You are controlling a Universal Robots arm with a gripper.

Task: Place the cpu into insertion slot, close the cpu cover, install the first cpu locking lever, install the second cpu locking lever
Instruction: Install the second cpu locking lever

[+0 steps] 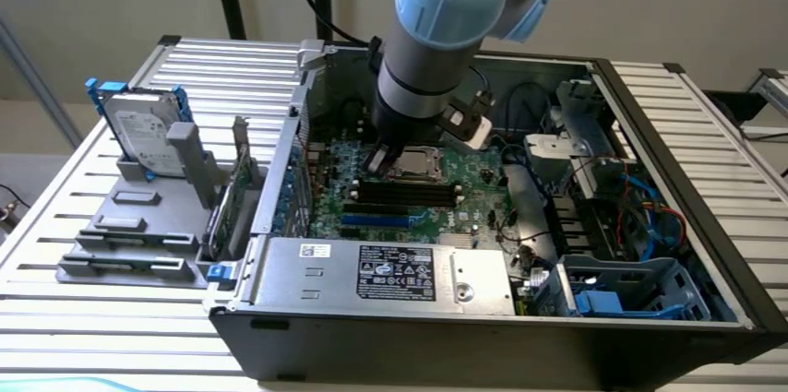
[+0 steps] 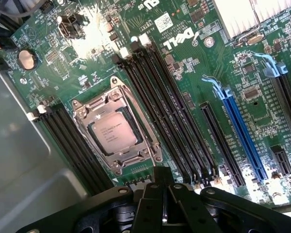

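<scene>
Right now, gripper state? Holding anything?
Gripper: fingers closed, holding nothing; the cpu already sits in the insertion slot under the cpu cover.

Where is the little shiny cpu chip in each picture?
Exterior view: the cpu sits in the socket on the green circuit board, just below the arm.
Wrist view: the cpu lies flat under the cpu cover.
Shared landmark: the long black memory slots beside the socket.
</scene>
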